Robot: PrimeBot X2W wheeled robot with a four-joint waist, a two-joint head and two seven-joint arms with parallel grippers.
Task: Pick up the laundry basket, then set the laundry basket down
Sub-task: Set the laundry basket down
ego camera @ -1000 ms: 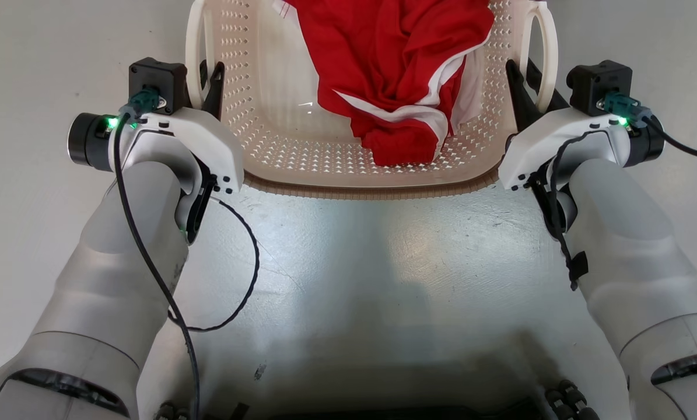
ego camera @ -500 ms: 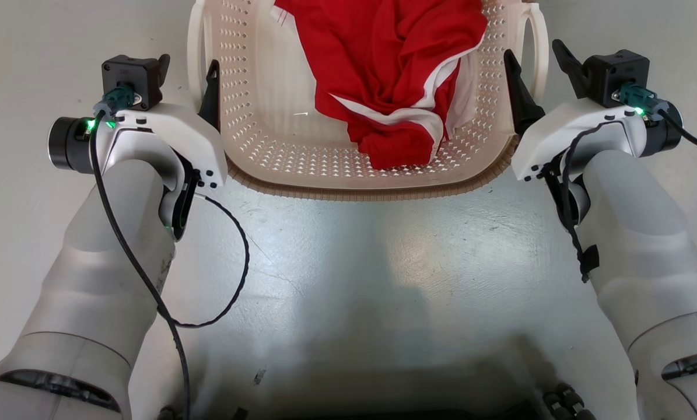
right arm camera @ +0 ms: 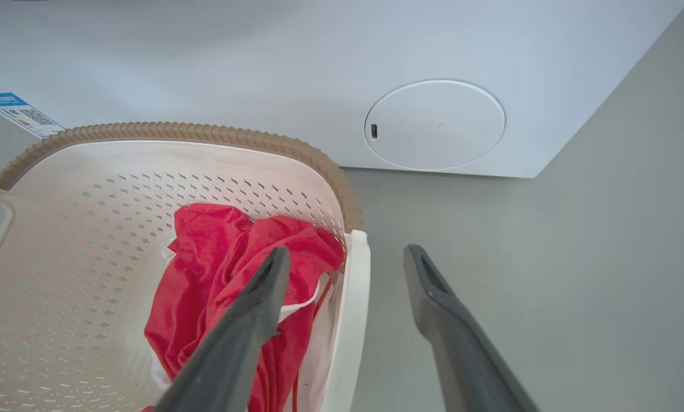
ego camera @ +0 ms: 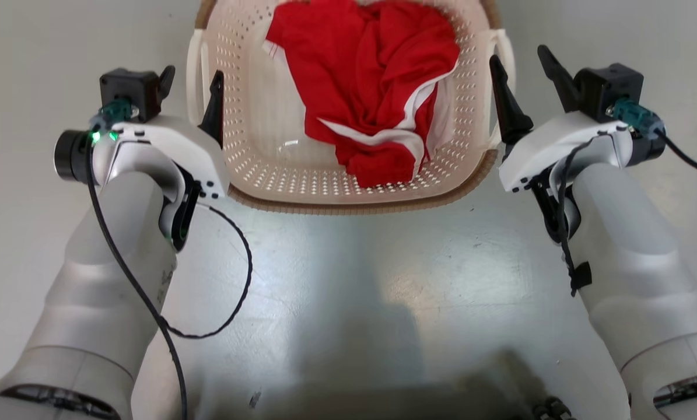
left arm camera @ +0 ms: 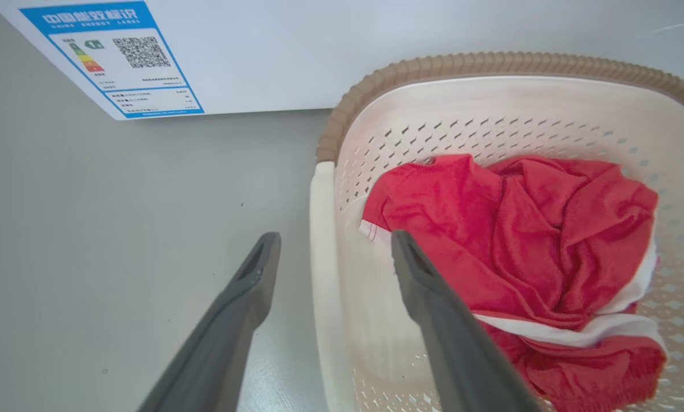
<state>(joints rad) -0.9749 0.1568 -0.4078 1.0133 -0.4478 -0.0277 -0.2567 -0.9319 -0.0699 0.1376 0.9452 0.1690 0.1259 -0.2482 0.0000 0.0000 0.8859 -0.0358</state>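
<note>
The cream perforated laundry basket [ego camera: 278,169] with a brown rim rests on the grey floor, top centre of the head view. A red garment with white trim [ego camera: 371,87] lies inside it. My left gripper [ego camera: 192,76] is open, its fingers either side of the basket's left white loop handle [left arm camera: 322,257] without closing on it. My right gripper [ego camera: 517,55] is open too, straddling the right handle [right arm camera: 356,286]. In each wrist view one finger is over the basket's inside and the other is outside over the floor.
A white washing machine stands just behind the basket, with a blue energy label [left arm camera: 113,57] and a round cover [right arm camera: 436,123] low on its front. Bare grey floor [ego camera: 348,280] stretches between me and the basket and to both sides.
Both grippers, shut at the handles a second ago, have opened. The basket now looks smaller and lower in the head view, whose whole picture has shifted.
</note>
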